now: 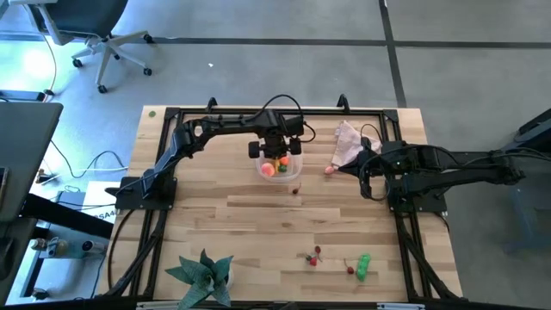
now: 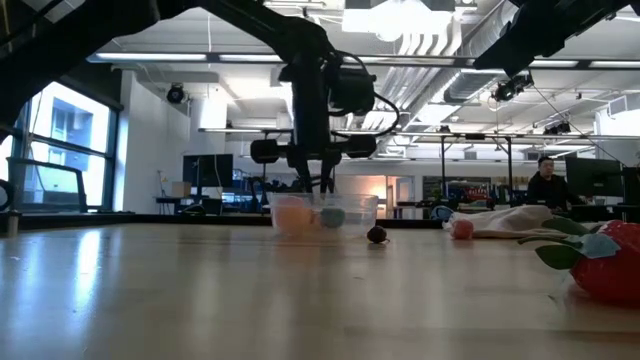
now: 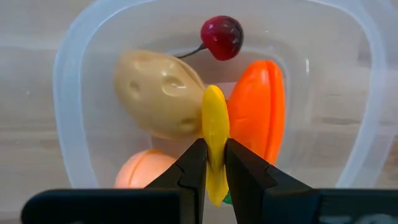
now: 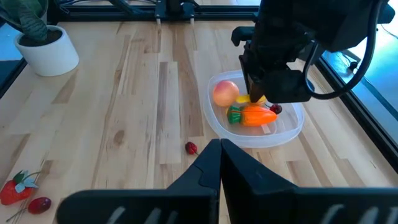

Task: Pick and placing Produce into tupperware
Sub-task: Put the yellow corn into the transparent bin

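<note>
Placing step. My left gripper (image 3: pixel 215 167) hangs over the tupperware (image 1: pixel 281 167) at table centre, fingers clamped on a yellow stick (image 3: pixel 215 134). Inside already: tan potato (image 3: pixel 160 93), orange carrot (image 3: pixel 259 109), one cherry (image 3: pixel 221 36), a peach-coloured piece (image 3: pixel 142 169). Next I judge: let go, lift straight up. Right gripper (image 4: pixel 220 163) waits near the pink cloth (image 1: pixel 349 140), fingers closed on nothing. Loose cherry (image 1: pixel 295 190) just beside the tub; green pepper (image 1: pixel 362 265) and red pieces (image 1: pixel 313 256) well apart, unobstructed.

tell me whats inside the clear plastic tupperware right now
Inside the clear plastic tupperware: a tan potato, orange carrot, dark red cherry and peach-coloured piece. The left gripper holds a yellow stick over them, hiding what lies beneath.
</note>
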Motion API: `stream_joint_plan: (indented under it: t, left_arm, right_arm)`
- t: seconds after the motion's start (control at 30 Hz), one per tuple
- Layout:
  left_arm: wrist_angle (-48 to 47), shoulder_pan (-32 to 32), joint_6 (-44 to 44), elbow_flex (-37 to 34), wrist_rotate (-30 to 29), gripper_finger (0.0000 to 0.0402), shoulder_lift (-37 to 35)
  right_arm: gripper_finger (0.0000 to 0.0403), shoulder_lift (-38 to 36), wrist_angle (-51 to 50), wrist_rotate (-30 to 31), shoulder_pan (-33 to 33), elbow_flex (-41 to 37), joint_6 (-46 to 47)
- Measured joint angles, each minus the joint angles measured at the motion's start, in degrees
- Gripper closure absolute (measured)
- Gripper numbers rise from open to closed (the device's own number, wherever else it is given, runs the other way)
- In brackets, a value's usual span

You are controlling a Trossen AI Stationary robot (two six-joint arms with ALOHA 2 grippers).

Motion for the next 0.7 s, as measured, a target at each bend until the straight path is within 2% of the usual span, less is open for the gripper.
stream_joint_plan:
  t: [0.7]
  left_arm:
    - [-0.23,-0.04,-3.84,0.02,-0.98,0.0355,0.00]
  right_arm:
    - [0.0402,0.00,-0.02,0.00,-0.02,0.00,-0.02]
